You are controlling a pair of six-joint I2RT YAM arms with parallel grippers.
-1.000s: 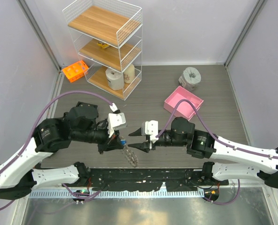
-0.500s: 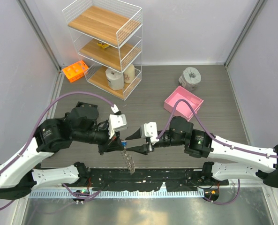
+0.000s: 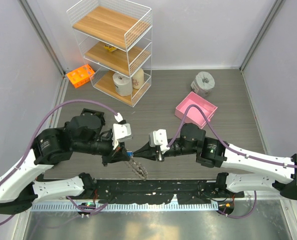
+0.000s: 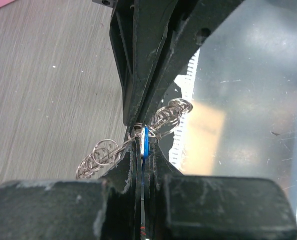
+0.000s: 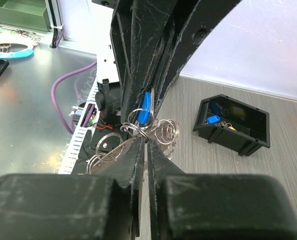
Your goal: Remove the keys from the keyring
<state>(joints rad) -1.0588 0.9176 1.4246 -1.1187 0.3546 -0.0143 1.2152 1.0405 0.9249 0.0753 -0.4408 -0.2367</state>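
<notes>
L gripper [image 3: 124,154] is clamping shut on the blue-headed key [image 4: 144,144] while R gripper [image 3: 138,152], tip-to-tip just right of it, is pinching shut on the keyring [image 5: 133,127], key's long axis running left-right along both jaws, linked metal rings dangling twd near table [image 3: 163,100] edge.

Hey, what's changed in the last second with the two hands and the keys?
The right hand moved left and closed, from about half open, on the keys right at the left hand. The left hand kept its grip on the blue-headed key; the pink tray and wire shelf stayed put.
</notes>
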